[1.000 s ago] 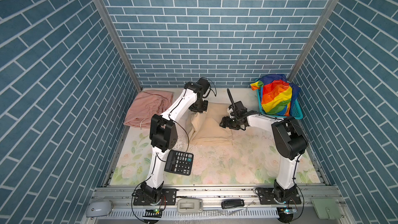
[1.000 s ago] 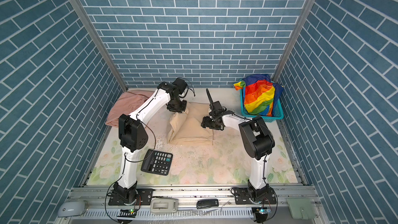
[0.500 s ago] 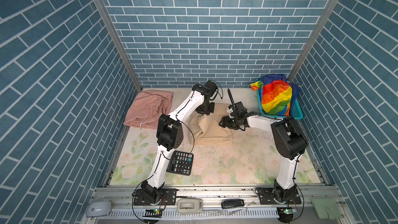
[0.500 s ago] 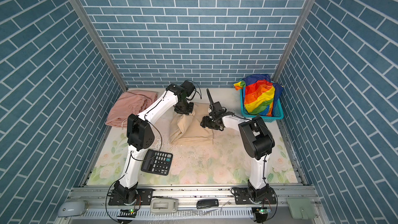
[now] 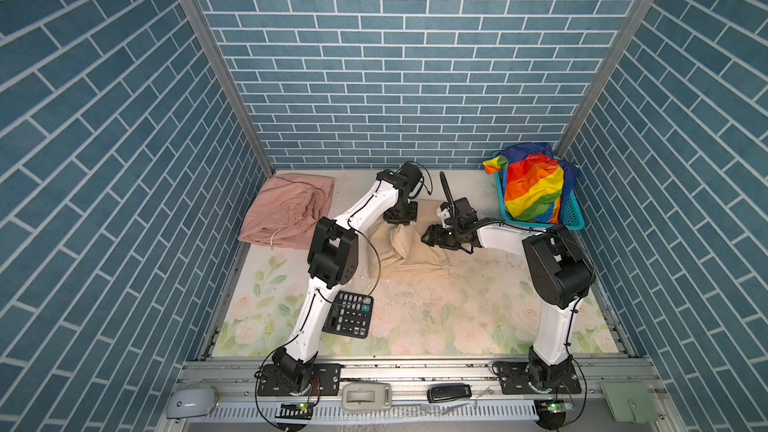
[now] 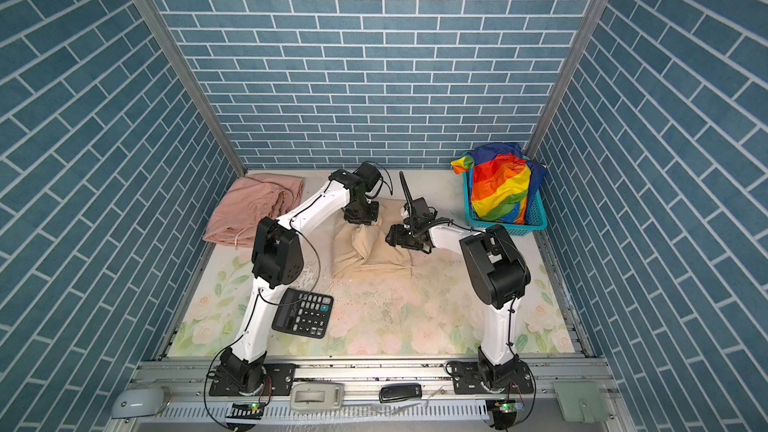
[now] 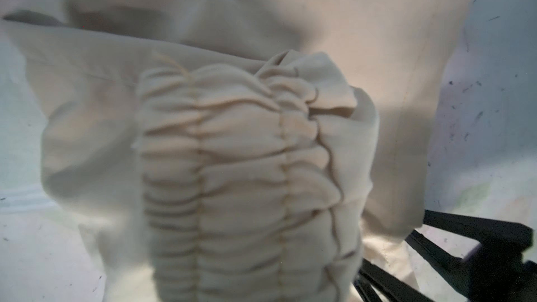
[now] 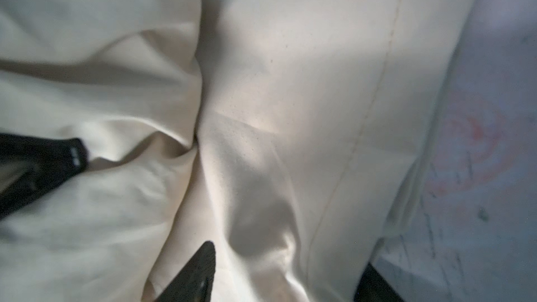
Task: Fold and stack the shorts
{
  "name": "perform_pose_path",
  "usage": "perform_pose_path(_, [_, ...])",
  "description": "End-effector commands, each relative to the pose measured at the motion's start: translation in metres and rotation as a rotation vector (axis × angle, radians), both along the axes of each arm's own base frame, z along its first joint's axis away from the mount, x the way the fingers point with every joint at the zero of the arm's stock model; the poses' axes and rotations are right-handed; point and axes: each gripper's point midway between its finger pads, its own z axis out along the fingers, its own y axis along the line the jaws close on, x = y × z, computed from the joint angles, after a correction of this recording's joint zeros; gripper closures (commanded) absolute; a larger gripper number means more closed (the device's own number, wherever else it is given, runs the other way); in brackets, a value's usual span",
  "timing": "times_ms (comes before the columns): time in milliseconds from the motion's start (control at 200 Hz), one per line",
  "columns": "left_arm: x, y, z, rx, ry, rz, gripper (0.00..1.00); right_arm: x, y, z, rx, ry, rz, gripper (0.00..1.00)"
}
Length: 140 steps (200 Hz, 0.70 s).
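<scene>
Left fingers (image 5: 399,221) clench the gathered waistband of the soft beige cloth shorts (image 5: 415,257) mid-frame; lay it squarely over, clear of the released right fingers (image 8: 203,262)

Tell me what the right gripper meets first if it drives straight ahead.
The right gripper, open, would probably meet the raised fold of the plain beige cloth shorts right ahead.

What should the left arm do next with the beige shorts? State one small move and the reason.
Probably carry the waistband across toward the open right gripper and lower it: the left gripper is shut on it, raised and bunched above the rumpled beige shorts.
</scene>
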Motion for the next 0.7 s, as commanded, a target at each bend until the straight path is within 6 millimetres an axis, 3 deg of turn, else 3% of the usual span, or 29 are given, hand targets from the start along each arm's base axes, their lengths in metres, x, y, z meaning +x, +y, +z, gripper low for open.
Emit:
perform_pose_path(0, [-0.001,-0.012,-0.008,-0.041,0.008,-0.005,0.82,-0.035,-0.012,-0.032,-0.056,0.151,-0.008,0.32])
perform_pose_path(115, [0.003,-0.02,0.01,-0.096,-0.029,-0.012,0.44,-0.037,-0.016,-0.016,-0.053,0.128,-0.01,0.29])
perform_pose_path(145, [0.006,-0.023,0.02,-0.118,-0.051,-0.016,0.29,-0.037,-0.019,-0.011,-0.054,0.12,-0.011,0.28])
perform_pose_path(175, [0.008,-0.025,0.033,-0.147,-0.075,-0.018,0.05,-0.038,-0.022,-0.006,-0.058,0.112,-0.011,0.27])
perform_pose_path(190, [0.009,-0.026,0.04,-0.162,-0.088,-0.018,0.01,-0.037,-0.024,-0.003,-0.06,0.106,-0.013,0.27])
perform_pose_path(330, [0.017,-0.021,0.102,-0.272,-0.204,-0.008,0.0,-0.039,-0.046,0.022,-0.104,0.062,-0.028,0.21])
perform_pose_path(430, [0.019,-0.003,0.121,-0.399,-0.214,0.059,0.0,-0.038,-0.063,0.04,-0.133,0.027,-0.052,0.19])
perform_pose_path(520, [0.018,0.013,0.116,-0.565,-0.193,0.153,0.01,-0.035,-0.07,0.058,-0.176,-0.019,-0.06,0.15])
perform_pose_path(595, [0.015,0.03,0.11,-0.673,-0.195,0.234,0.0,-0.031,-0.065,0.068,-0.19,-0.052,-0.053,0.12])
perform_pose_path(695, [0.012,0.056,0.095,-0.802,-0.195,0.36,0.0,-0.029,-0.036,0.074,-0.231,-0.108,-0.001,0.07])
